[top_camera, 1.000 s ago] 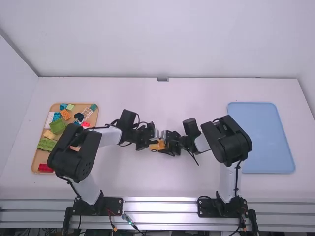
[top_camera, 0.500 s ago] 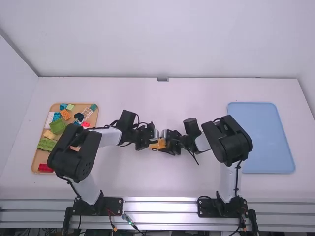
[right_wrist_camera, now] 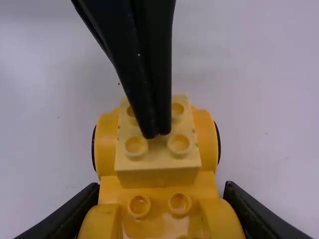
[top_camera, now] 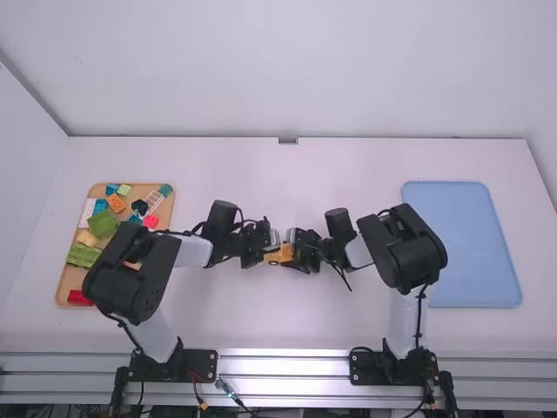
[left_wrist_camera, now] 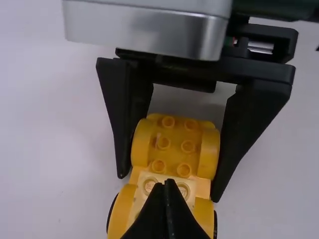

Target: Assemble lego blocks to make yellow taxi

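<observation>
- Shuts the left pincer [right_wrist_camera: 156, 133] tip to tip atop the pale yellow brick [right_wrist_camera: 157, 177], among the studs, apparently to push it home.
- Rests, near the middle of the bench [top_camera: 261, 331], as a wheeled taxi body in the making: pale brick stacked on the yellow car base [left_wrist_camera: 175, 144].
- Clamps the car base from both flanks with the right pincer [left_wrist_camera: 168, 186], seemingly to brace against the push.
- Judged a mid-build pressing step; next, likely calls for firm, straight-down pressure, then lifting away and fetching another part. Could tip or skid if pushed off-centre.
- Spread across the wooden tray [top_camera: 63, 283] at far left: red brick [top_camera: 80, 298], green bricks [top_camera: 84, 255], orange brick [top_camera: 116, 203], white lattice piece [top_camera: 153, 200].
- Partly hidden there beneath the left arm [top_camera: 130, 270]; would need swinging clear for an easy pick.
- Lies bare at far right, well apart from the build: blue tray [top_camera: 461, 244], perhaps meant for the finished taxi.
</observation>
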Robot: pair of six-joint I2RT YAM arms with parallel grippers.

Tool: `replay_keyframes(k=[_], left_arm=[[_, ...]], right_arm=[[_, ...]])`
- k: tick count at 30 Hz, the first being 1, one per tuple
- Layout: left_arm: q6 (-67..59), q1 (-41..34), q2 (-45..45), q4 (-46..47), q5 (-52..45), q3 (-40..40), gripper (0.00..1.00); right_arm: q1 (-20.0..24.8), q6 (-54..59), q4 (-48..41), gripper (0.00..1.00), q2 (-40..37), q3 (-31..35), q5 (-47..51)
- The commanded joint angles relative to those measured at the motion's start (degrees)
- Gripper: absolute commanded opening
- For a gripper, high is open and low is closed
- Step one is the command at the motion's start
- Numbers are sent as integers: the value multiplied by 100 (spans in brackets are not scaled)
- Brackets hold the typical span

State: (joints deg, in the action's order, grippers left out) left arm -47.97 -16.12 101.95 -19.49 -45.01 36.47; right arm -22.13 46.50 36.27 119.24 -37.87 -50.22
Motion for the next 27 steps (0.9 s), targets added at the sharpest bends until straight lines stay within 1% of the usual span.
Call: replay_keyframes(k=[1, 6, 8, 9, 10, 11, 12, 13, 14, 15, 17, 19, 21, 23, 24, 27], left_arm=[[61, 35, 22, 251, 881, -2, 2], [61, 42, -417, 455, 758, 201, 2], [63, 94, -699, 549, 955, 238, 6], [63, 118, -850, 601, 1043, 238, 12], [63, 142, -999, 643, 1145, 238, 24], [68, 188, -1130, 693, 1198, 236, 40], [70, 247, -1274, 752, 1220, 236, 66], [79, 273, -1338, 772, 1239, 236, 96], [254, 345, -1480, 793, 1331, 236, 99], [494, 420, -1617, 787, 1488, 236, 99], [820, 503, -1757, 745, 1711, 236, 99], [1316, 629, -1945, 693, 2081, 236, 99], [1440, 713, -2052, 702, 2280, 236, 99], [1408, 789, -2162, 704, 2481, 236, 99], [1401, 789, -2192, 706, 2494, 236, 99], [1211, 761, -2326, 693, 2522, 238, 99]], right_arm=[[-31, 133, -70, 56, 76, 33, 269], [-31, 136, -70, 57, 76, 33, 271], [-31, 136, -72, 57, 76, 33, 267], [-31, 136, -72, 57, 76, 33, 271], [-31, 136, -72, 57, 76, 33, 267], [-31, 133, -72, 57, 76, 33, 267], [-31, 136, -72, 57, 76, 33, 269], [-31, 136, -72, 57, 76, 33, 269], [-31, 133, -72, 57, 76, 33, 269], [-31, 133, -72, 58, 76, 33, 271], [-31, 133, -74, 64, 76, 33, 271], [-31, 136, -72, 74, 74, 33, 271], [-31, 133, -72, 83, 68, 33, 271], [-31, 133, -63, 96, 63, 33, 269], [-31, 131, -52, 99, 63, 33, 271], [-31, -221, -74, 99, -83, 33, 494]])
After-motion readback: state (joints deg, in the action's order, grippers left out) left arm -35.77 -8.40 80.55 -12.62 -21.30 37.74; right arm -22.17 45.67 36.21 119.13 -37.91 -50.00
